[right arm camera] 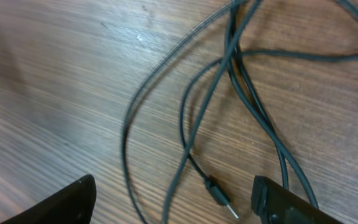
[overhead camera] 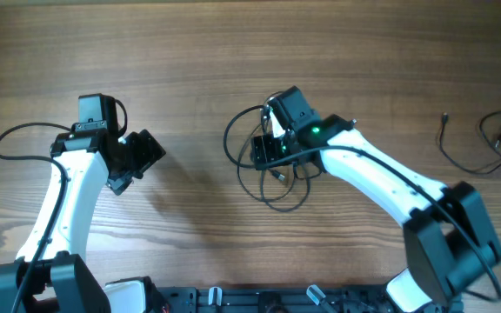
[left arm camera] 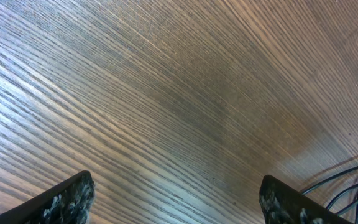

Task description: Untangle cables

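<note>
A tangle of thin dark cables [overhead camera: 268, 187] lies on the wooden table at the centre. My right gripper [overhead camera: 272, 152] hovers right over it, open and empty. In the right wrist view the cables [right arm camera: 229, 81] cross between the open fingers [right arm camera: 173, 202], and a small silvery plug tip [right arm camera: 219, 196] lies near the right finger. A separate thin cable [overhead camera: 481, 143] lies loose at the far right. My left gripper [overhead camera: 133, 161] is open and empty, to the left of the tangle. In the left wrist view its fingers [left arm camera: 176, 202] frame bare wood, with cable strands [left arm camera: 353, 180] at the right edge.
The thicker black arm cable [overhead camera: 20, 139] loops at the left of the left arm. The robot base bar [overhead camera: 259, 300] runs along the table's front edge.
</note>
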You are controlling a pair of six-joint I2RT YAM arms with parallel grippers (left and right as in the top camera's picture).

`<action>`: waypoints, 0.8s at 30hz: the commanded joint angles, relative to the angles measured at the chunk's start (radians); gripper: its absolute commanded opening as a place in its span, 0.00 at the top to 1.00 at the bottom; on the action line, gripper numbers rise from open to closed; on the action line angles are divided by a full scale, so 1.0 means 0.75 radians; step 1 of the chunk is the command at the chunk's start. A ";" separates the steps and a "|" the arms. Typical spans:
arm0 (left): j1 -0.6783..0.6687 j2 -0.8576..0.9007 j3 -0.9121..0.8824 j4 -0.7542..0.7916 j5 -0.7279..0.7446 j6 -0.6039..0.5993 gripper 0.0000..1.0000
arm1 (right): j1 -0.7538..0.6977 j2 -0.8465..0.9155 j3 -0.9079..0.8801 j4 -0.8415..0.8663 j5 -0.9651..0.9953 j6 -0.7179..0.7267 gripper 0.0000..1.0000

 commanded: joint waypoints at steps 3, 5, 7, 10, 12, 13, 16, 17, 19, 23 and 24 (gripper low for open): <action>0.004 0.003 0.005 0.004 -0.013 -0.004 0.13 | 0.019 0.135 0.173 -0.117 0.045 -0.044 0.18; 0.004 0.003 0.005 0.003 -0.013 -0.004 0.13 | 0.024 0.167 0.196 -0.129 0.048 -0.041 0.18; 0.004 0.003 0.005 0.003 -0.013 -0.003 0.13 | 0.030 0.191 0.196 -0.129 0.048 -0.038 0.25; 0.004 0.003 0.005 0.003 -0.013 -0.003 0.13 | 0.041 0.243 0.196 -0.130 0.049 -0.030 0.42; 0.004 0.003 0.005 0.004 -0.013 -0.003 0.13 | 0.046 0.277 0.196 -0.115 0.049 -0.029 0.46; 0.004 0.003 0.005 0.003 -0.013 -0.003 0.13 | 0.047 0.288 0.196 -0.108 0.050 -0.028 0.47; 0.004 0.003 0.005 0.003 -0.013 -0.003 0.13 | 0.049 0.334 0.196 -0.071 0.065 -0.004 0.48; 0.004 0.003 0.005 0.003 -0.013 -0.003 0.13 | 0.049 0.339 0.195 -0.061 0.065 -0.003 0.49; 0.004 0.003 0.005 0.003 -0.013 -0.003 0.13 | 0.049 0.354 0.195 -0.022 0.065 0.022 0.53; 0.004 0.003 0.005 0.003 -0.013 -0.003 0.13 | 0.049 0.360 0.195 0.042 0.064 0.069 0.57; 0.004 0.003 0.005 0.003 -0.013 -0.003 0.13 | 0.049 0.360 0.195 0.062 0.064 0.082 0.57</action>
